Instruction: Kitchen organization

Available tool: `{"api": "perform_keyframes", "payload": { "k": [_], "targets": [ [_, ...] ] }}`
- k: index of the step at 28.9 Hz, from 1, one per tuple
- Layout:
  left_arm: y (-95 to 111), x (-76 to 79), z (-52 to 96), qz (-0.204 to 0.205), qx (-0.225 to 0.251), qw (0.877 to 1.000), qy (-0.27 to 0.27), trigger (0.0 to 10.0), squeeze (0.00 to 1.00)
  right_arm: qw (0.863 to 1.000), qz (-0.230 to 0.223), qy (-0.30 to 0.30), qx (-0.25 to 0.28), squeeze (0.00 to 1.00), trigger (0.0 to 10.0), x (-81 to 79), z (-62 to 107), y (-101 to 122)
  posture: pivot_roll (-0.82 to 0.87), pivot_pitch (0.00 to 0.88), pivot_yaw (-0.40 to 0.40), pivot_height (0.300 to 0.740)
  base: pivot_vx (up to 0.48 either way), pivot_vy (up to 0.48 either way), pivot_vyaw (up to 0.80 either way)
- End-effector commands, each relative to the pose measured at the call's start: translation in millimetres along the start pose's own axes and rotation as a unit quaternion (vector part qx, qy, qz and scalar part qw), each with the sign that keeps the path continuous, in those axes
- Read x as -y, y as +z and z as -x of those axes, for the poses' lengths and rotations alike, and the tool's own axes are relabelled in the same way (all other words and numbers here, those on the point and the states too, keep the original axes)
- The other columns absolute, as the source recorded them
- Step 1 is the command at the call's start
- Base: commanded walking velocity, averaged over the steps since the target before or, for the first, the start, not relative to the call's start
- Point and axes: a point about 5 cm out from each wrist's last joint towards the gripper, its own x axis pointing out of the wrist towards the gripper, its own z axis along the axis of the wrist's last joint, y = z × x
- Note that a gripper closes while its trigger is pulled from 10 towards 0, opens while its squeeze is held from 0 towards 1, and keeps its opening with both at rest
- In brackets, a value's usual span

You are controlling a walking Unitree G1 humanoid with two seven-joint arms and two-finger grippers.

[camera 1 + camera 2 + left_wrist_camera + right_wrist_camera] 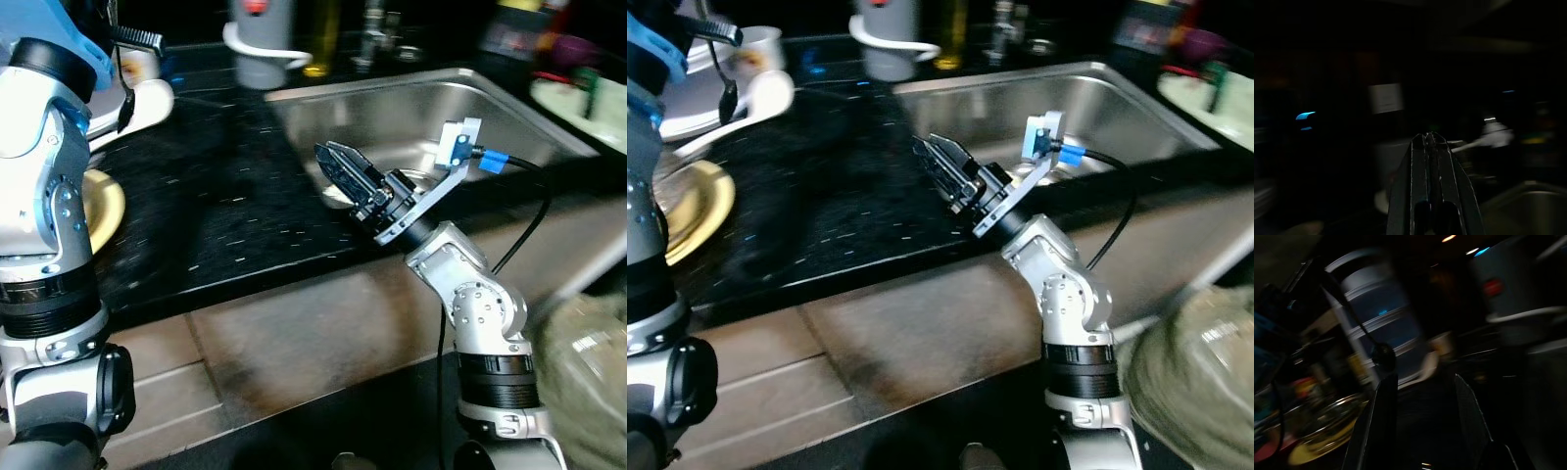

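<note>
Left eye view: the right claw (336, 160) hovers at centre frame over the black speckled table (216, 206), just at the left rim of the steel sink (411, 113). Its two black fingers (348, 168) stand a little apart and hold nothing. The silver right arm (470, 313) rises from the lower right, a blue-tipped cable looping off its wrist. At the left edge the left arm (44, 245) stands upright beside a yellow plate (103, 206) lying flat on the table. White dishes (142, 98) sit at upper left, and a grey jug (263, 44) stands at top centre behind the sink's corner.

Right eye view: the same scene shifted slightly. The yellow plate (691, 201) shows more fully at middle left, well apart from the right claw (939, 157). The white dishes (745, 93) lie above it, the sink (1087, 98) to the upper right.

Left wrist view: very dark and blurred. The left claw (1430, 139) points up from the bottom centre with its fingers pressed together and nothing between them. A pale square and faint blue glints float in the gloom.

Right wrist view: dark and streaked. The right claw's two fingers (1382, 421) rise from the bottom with a wide gap between them, empty. The yellow plate (1317, 445) glows at lower left; a stack of white dishes stands at upper centre.
</note>
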Motion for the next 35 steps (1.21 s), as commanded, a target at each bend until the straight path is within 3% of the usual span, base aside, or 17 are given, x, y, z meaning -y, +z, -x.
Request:
{"api": "perform_keyframes", "payload": {
  "k": [1, 11, 15, 23, 35],
  "targets": [
    [3, 0.4, -2.2, 0.005, 0.01, 1.0, -0.005, 0.0, 0.0, 1.0, 0.0, 0.005, -0.001, 0.0, 10.0, -2.3, -2.9, 0, -0.01, 0.059, -0.039, 0.732, 0.0, 0.0, -0.8],
    [-4, 3.5, -7.6, 0.01, 0.007, 1.0, -0.018, 0.0, 0.0, 1.0, 0.004, 0.0, 0.0, 0.0, 10.0, -2.1, -3.3, 0, -0.01, 0.059, -0.031, 0.732, 0.0, 0.0, -0.8],
    [-17, 7.6, -2.6, 0.03, -0.018, 0.999, -0.021, 0.0, 0.0, 1.0, 0.008, -0.007, 0.002, 0.0, 10.0, -0.6, -1.1, 0, -0.01, 0.061, -0.029, 0.732, 0.0, 0.0, -0.2],
    [-23, 13.2, 1.0, 0.052, -0.021, 0.998, -0.026, 0.0, 0.0, 1.0, 0.011, -0.007, -0.003, 0.0, 10.0, 0.0, -1.1, 0, -0.01, 0.061, -0.034, 0.732, 0.0, 0.0, 0.0],
    [-35, 14.9, 6.9, 0.063, -0.039, 0.997, -0.022, 0.0, 0.0, 1.0, 0.013, -0.004, -0.014, 0.0, 10.0, -1.0, -2.7, -3, -0.02, 0.058, -0.035, 0.732, 0.0, 0.0, -0.77]
  ]
}}
